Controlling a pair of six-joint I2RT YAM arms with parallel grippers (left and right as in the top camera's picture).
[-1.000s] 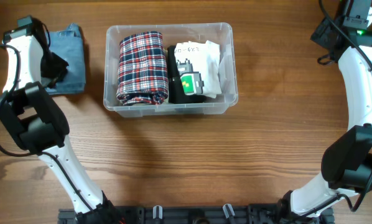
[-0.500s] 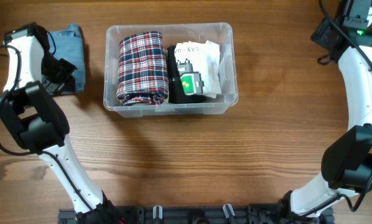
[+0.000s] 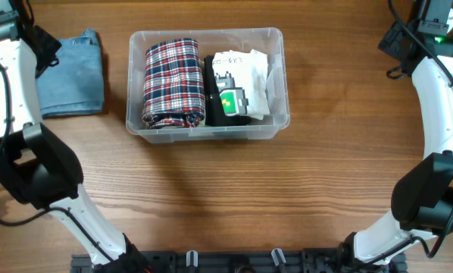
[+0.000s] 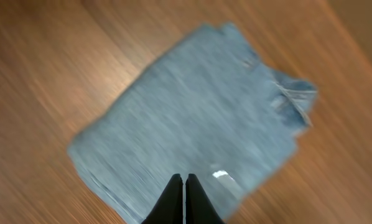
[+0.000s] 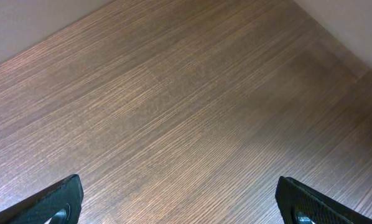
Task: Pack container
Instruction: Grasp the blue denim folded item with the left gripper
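Observation:
The clear plastic container (image 3: pixel 132 83) stands on the table at the back middle. It holds a folded red-and-blue plaid cloth (image 3: pixel 171 82) on the left and a black-and-white garment with a green print (image 3: pixel 238 83) on the right. Folded blue jeans (image 3: pixel 73 73) lie on the table left of it; they also show blurred in the left wrist view (image 4: pixel 192 118). My left gripper (image 4: pixel 185 182) is shut and empty, raised above the jeans at the far left. My right gripper (image 5: pixel 180 199) is open over bare wood at the back right.
The wooden table (image 3: pixel 234 197) runs to the front edge, where a black rail (image 3: pixel 234 262) holds the arm bases. The right arm (image 3: pixel 438 98) curves along the right edge. A pale wall edge (image 5: pixel 24 25) shows in the right wrist view.
My left gripper has lifted off the jeans and drawn back toward the far left corner, leaving the jeans flat on the table. The right arm has not moved.

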